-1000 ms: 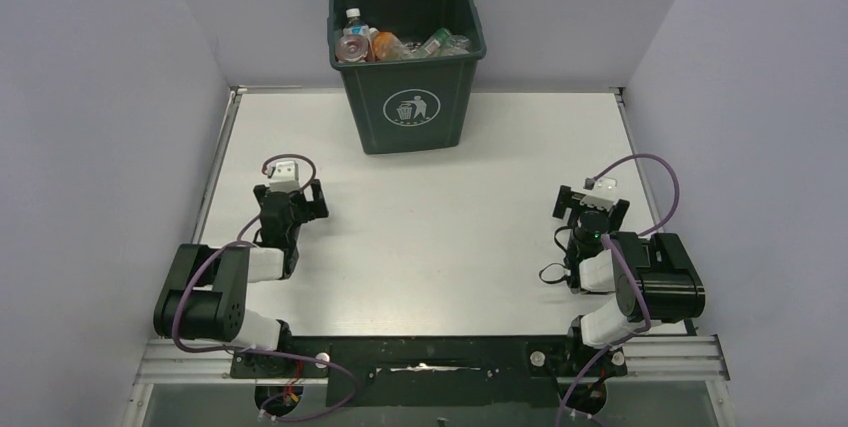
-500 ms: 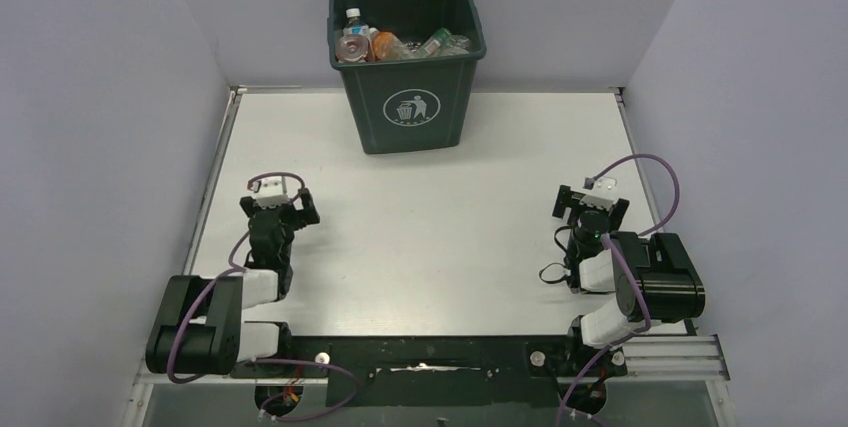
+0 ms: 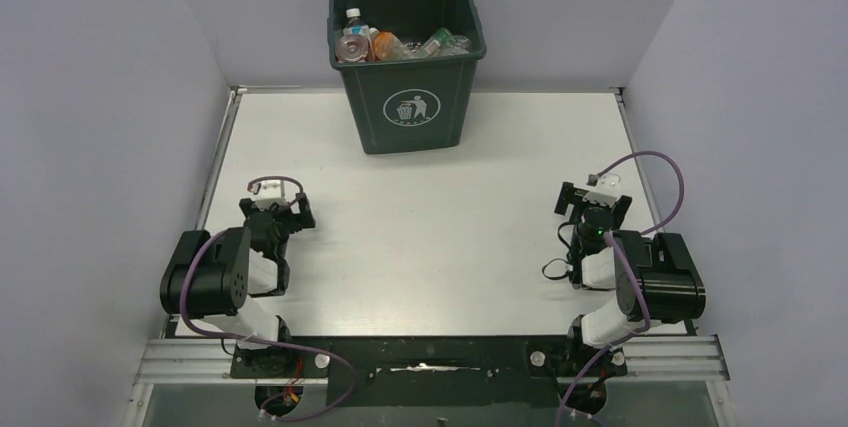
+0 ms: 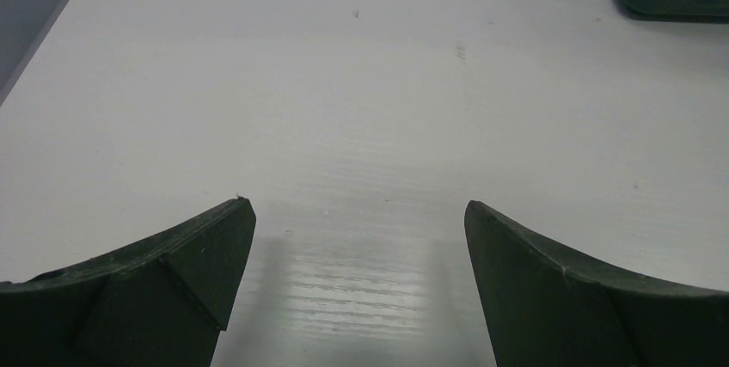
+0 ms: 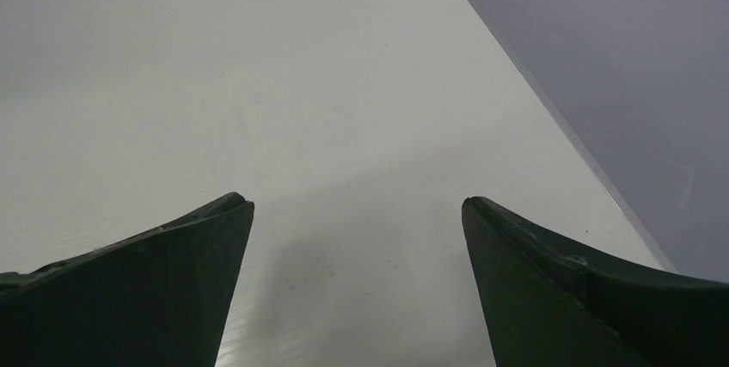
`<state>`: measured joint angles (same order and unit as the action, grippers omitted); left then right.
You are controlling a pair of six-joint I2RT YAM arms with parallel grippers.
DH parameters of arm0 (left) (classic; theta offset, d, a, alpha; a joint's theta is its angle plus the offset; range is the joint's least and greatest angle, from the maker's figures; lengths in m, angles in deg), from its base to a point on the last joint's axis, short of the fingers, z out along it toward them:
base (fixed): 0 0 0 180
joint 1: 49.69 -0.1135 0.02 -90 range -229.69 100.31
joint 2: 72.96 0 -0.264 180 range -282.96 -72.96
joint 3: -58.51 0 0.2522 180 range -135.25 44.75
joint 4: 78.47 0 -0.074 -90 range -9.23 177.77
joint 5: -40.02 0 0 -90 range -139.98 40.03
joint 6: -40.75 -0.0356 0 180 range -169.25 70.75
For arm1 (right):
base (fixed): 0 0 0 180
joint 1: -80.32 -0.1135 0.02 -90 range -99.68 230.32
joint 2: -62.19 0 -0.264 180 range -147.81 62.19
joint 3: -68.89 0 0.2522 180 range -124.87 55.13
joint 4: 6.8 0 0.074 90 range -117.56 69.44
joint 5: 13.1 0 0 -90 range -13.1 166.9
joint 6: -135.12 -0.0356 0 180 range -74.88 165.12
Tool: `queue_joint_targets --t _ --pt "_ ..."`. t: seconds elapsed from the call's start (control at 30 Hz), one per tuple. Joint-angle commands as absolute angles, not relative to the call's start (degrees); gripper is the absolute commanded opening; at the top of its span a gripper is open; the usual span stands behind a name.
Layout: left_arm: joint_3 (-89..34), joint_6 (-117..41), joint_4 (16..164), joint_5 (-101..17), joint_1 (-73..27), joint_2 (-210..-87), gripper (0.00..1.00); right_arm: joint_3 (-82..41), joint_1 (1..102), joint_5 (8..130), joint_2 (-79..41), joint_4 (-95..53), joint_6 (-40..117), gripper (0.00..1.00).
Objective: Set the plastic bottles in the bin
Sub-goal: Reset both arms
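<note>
Bottles (image 3: 395, 44) lie heaped inside the bin (image 3: 405, 112), which stands upright at the upper centre of the top view, at the far edge of the table (image 3: 450, 227). We make out clear bodies, a white cap, an orange one and a pinkish round base among them; how many there are we cannot tell. Our left gripper (image 3: 276, 209) sits at the lower left, low over the table, jaws spread wide and holding nothing. Its wrist view shows white surface between its fingers (image 4: 198, 272) and a corner of the bin at the upper right. Our right gripper (image 3: 594, 202) sits at the lower right, likewise wide and holding nothing, its fingers (image 5: 172, 281) framing table beside the grey wall (image 5: 619, 66). Both are well apart from the bin.
</note>
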<state>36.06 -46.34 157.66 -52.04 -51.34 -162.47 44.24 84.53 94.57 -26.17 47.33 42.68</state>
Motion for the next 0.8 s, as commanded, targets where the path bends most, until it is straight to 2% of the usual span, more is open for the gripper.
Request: queue_joint_targets --t 0.0,0.77 --pt "32.2 -44.4 159.4 -48.8 -54.8 -164.3 0.95 42.7 85.0 94.0 -25.7 49.8 42.0 0.98" --pt "32.7 -43.6 161.1 -51.3 -54.5 -164.5 0.95 42.2 85.7 92.6 -25.7 48.7 41.6 0.98"
